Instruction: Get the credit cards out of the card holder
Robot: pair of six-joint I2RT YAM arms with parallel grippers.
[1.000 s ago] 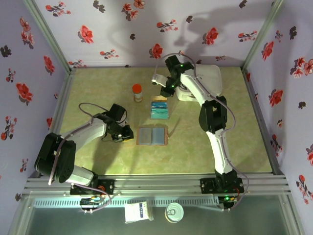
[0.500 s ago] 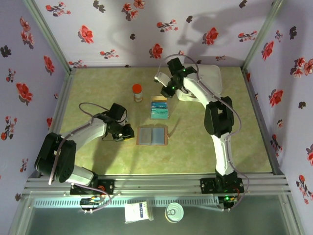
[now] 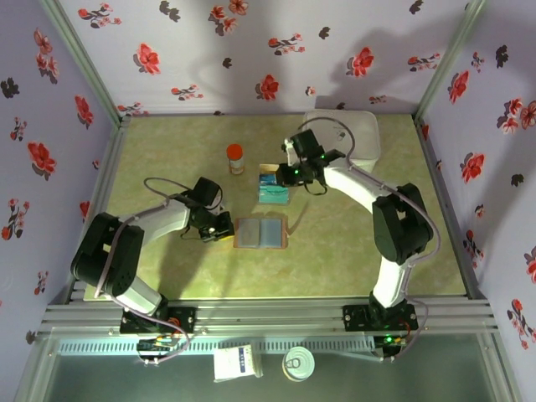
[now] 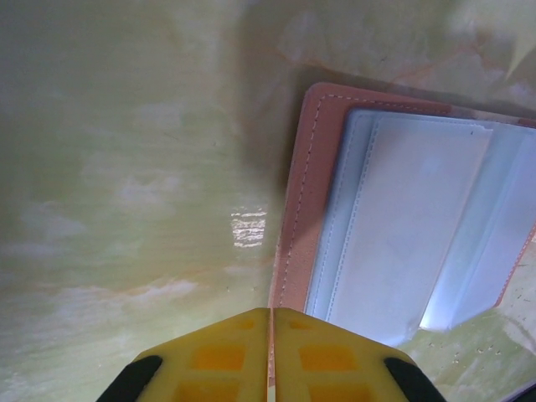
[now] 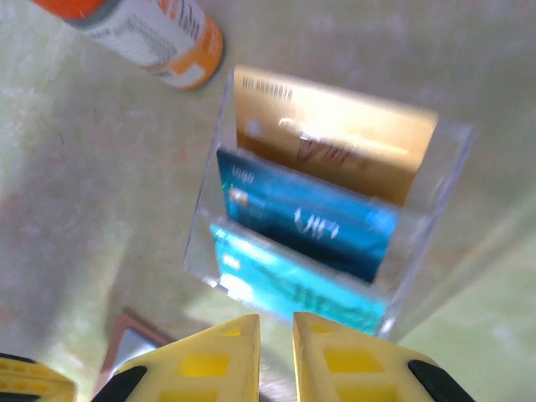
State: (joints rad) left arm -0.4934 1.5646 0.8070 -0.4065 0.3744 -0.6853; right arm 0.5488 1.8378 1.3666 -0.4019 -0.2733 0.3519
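Note:
The card holder (image 3: pixel 261 232) lies open on the table, brown outside with pale blue-grey pocket panels (image 4: pixel 402 243). My left gripper (image 3: pixel 224 234) is at its left edge, fingers pressed together (image 4: pixel 272 311) with the brown stitched rim running into the seam between them. Three credit cards stand in a clear tray (image 3: pixel 273 186): a tan one (image 5: pixel 335 138), a dark blue one (image 5: pixel 301 218) and a teal one (image 5: pixel 293 285). Just above the tray's near end hangs my right gripper (image 3: pixel 286 174), its fingers a narrow gap apart (image 5: pixel 276 322) with nothing between them.
An orange-capped bottle (image 3: pixel 235 157) stands left of the tray and is seen lying across the top of the right wrist view (image 5: pixel 159 33). A white rounded case (image 3: pixel 347 138) sits at the back right. Metal frame rails and flowered walls enclose the table.
My right arm has swung forward from the back of the table to just over the tray. The left gripper has closed at the card holder's left edge.

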